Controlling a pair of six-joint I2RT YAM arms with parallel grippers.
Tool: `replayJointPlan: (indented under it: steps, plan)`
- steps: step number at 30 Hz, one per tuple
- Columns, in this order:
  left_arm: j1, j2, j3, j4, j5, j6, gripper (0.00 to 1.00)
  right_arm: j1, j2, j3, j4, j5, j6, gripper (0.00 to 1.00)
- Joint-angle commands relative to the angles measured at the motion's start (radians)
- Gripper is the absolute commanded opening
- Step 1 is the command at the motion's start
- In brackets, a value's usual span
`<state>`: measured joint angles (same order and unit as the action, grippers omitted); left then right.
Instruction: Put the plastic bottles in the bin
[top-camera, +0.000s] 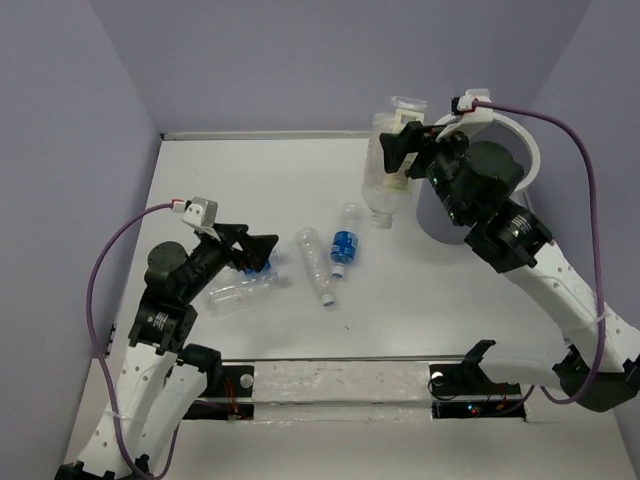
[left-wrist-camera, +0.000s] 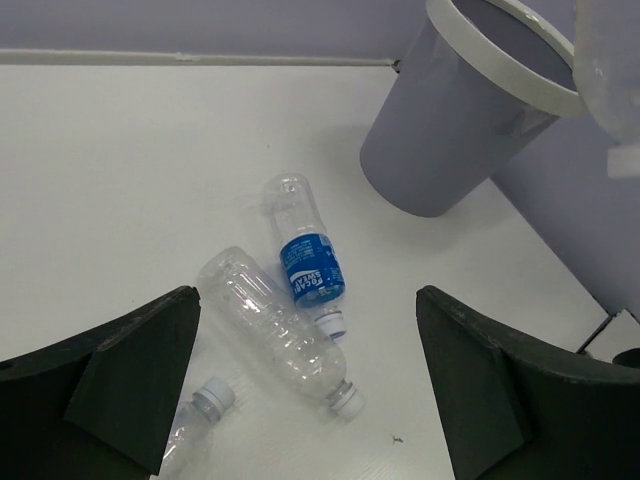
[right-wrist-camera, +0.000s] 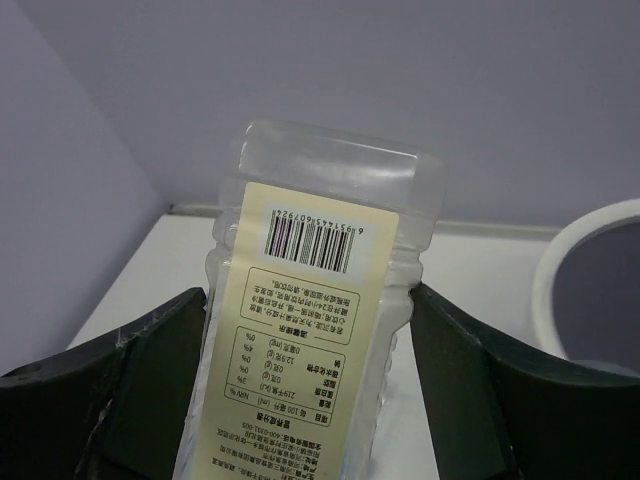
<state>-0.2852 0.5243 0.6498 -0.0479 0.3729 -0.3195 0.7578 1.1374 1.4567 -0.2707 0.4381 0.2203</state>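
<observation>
Right wrist view clearly shows the barcode label (right-wrist-camera: 310, 240) on the bottle (right-wrist-camera: 325, 165) clamped in the right gripper (right-wrist-camera: 308, 345), beside the bin (right-wrist-camera: 548, 290). Left gripper (left-wrist-camera: 305, 390) gapes wide above three lying bottles (left-wrist-camera: 285, 335); bare table (left-wrist-camera: 120, 180) around.

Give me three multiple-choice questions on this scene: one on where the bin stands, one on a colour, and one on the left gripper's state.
1. Where on the table does the bin stand?
A. far right
B. near left
C. between the arm bases

2. What colour is the label on the bottle in the right gripper?
A. blue
B. pale yellow
C. red

3. How is the left gripper?
A. shut on a bottle
B. open, holding nothing
C. shut on the bin's rim

Answers:
1 A: the top view shows it at the far right, beside the right arm.
2 B: the right wrist view shows a pale yellow label with a barcode.
3 B: its fingers stand wide apart above the loose bottles.
</observation>
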Motion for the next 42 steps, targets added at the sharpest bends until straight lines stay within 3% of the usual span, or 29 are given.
replayJointPlan:
  steps: [1,5,11,15,20,26,28,31,32,33,34,35,39,42]
  plan:
    - [0.006,0.042,0.027,0.040,0.060,-0.012,0.99,-0.095,0.070,0.109,0.146,0.189,-0.255,0.13]
    - [0.004,0.055,0.025,0.040,0.077,-0.015,0.99,-0.300,0.102,0.137,0.177,0.159,-0.233,0.13]
    - [0.003,0.072,0.022,0.040,0.093,-0.018,0.99,-0.425,0.160,0.119,0.408,0.277,-0.366,0.13]
    - [0.001,0.092,0.024,0.060,0.097,-0.015,0.99,-0.547,0.254,0.188,0.427,0.268,-0.392,0.13]
    - [-0.003,0.121,0.031,0.072,0.092,-0.021,0.99,-0.571,0.277,0.078,0.650,0.307,-0.519,0.13]
    - [-0.005,0.160,0.022,0.126,0.124,-0.078,0.99,-0.571,0.260,-0.137,0.817,0.318,-0.530,0.15]
    - [-0.012,0.184,0.027,0.149,0.127,-0.116,0.99,-0.571,0.234,-0.177,0.823,0.314,-0.501,0.25]
    - [-0.058,0.232,0.031,0.190,0.117,-0.168,0.98,-0.571,0.196,-0.211,0.814,0.298,-0.470,0.59]
    - [-0.077,0.247,0.040,0.194,0.103,-0.177,0.98,-0.571,0.190,-0.207,0.792,0.294,-0.443,0.76]
    - [-0.098,0.261,0.050,0.195,0.080,-0.184,0.98,-0.571,0.185,-0.197,0.757,0.292,-0.443,0.77]
    - [-0.155,0.293,0.060,0.197,0.025,-0.191,0.98,-0.571,0.177,-0.185,0.687,0.289,-0.403,0.87]
    - [-0.185,0.310,0.083,0.195,-0.007,-0.193,0.98,-0.571,0.171,-0.164,0.650,0.280,-0.380,0.91]
    - [-0.331,0.404,0.154,0.181,-0.257,-0.194,0.98,-0.571,0.127,-0.130,0.472,0.145,-0.230,0.93]
    - [-0.419,0.515,0.220,0.180,-0.362,-0.179,0.98,-0.571,0.079,-0.131,0.361,0.033,-0.133,0.93]
